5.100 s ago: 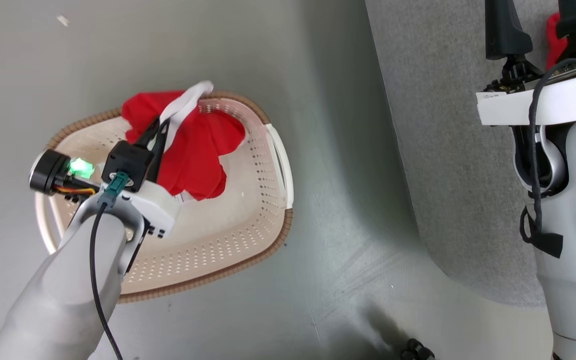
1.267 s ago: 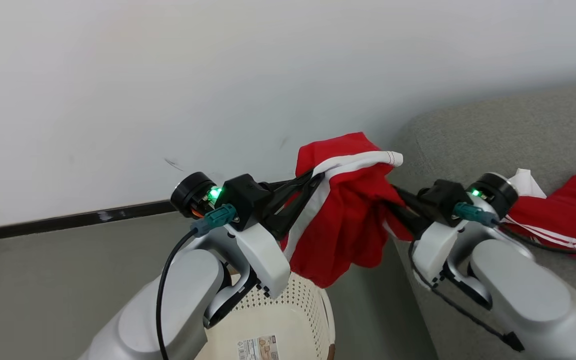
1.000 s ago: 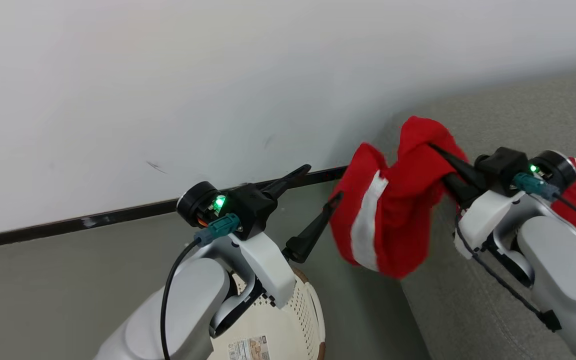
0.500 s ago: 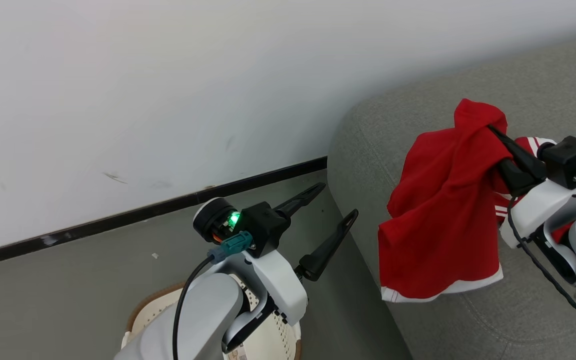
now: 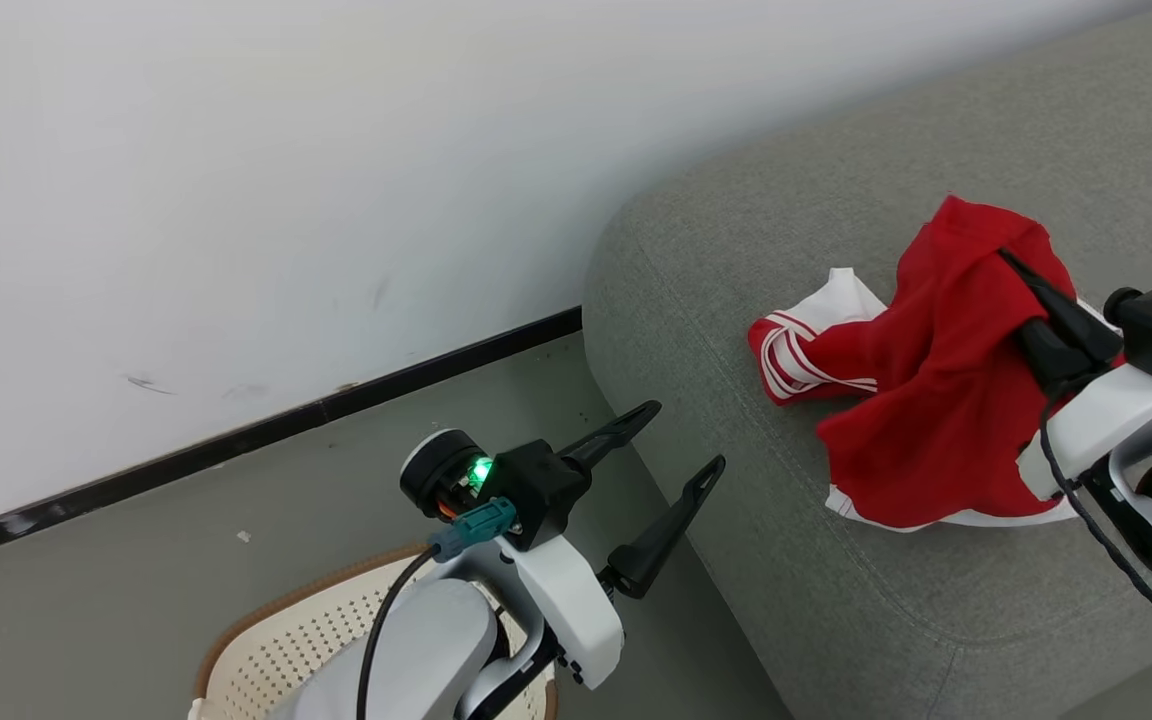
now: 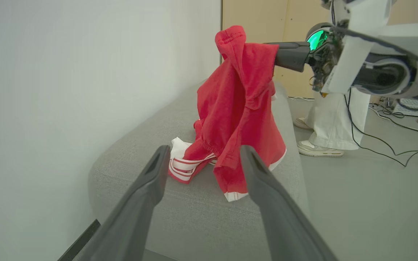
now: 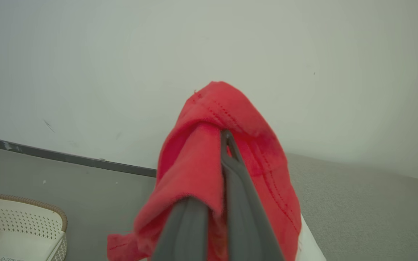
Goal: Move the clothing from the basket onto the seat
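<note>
My right gripper is shut on a red garment with a white hem, which hangs from its tips down onto the grey sofa. A second red garment with white stripes lies on the sofa beside it, also seen as the striped garment in the left wrist view. My left gripper is open and empty, held over the floor just left of the sofa's end. The cream basket with its brown rim sits under my left arm; the basket shows no clothing in its visible part.
A white wall with a dark skirting strip runs behind the basket and sofa. In the left wrist view a person's legs in pale trousers and shoes stand past the sofa's far end, with cables on the floor.
My left gripper let go of the red garment and opened. My right gripper carried it rightward over the sofa and now holds it up beside the striped garment. The head camera has swung right.
</note>
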Controlling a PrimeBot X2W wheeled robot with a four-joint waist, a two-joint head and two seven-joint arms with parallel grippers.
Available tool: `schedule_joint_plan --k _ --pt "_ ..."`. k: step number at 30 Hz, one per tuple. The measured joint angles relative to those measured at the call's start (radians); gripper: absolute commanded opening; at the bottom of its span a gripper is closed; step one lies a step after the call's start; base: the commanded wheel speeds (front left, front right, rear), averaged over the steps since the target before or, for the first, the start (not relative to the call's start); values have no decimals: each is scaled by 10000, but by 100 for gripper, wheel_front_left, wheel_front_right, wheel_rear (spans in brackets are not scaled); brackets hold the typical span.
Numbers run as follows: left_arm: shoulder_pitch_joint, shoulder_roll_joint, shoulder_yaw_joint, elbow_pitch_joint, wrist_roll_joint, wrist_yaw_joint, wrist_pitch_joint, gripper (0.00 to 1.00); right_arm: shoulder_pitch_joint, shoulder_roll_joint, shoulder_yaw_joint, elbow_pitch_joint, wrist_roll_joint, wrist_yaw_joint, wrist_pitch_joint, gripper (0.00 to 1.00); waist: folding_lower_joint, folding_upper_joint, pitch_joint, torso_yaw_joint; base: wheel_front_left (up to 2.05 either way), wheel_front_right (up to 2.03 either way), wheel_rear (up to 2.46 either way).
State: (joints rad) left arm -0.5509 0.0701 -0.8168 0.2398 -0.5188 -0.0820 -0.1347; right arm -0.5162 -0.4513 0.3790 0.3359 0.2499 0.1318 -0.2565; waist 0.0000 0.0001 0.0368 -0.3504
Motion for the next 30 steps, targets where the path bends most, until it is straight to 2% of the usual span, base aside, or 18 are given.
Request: schedule_joint_plan --k 5,15,23,30 --pt "97 -2 -50 -4 17 58 0 100 -219 79 314 12 336 0 0 0 0 0 154 -235 0 0 0" --pt "96 38 -35 -117 115 272 17 100 -2547 -261 232 422 955 0 102 0 0 0 702 -376 0 0 0" --pt "75 290 109 -416 297 533 192 100 -3772 -616 -441 1536 1584 0 431 0 0 0 1292 -215 0 0 0" --pt "-7 320 134 -788 462 723 297 100 -3789 -1243 -968 2926 1726 -2 646 0 0 0 1827 -2 0 0 0"
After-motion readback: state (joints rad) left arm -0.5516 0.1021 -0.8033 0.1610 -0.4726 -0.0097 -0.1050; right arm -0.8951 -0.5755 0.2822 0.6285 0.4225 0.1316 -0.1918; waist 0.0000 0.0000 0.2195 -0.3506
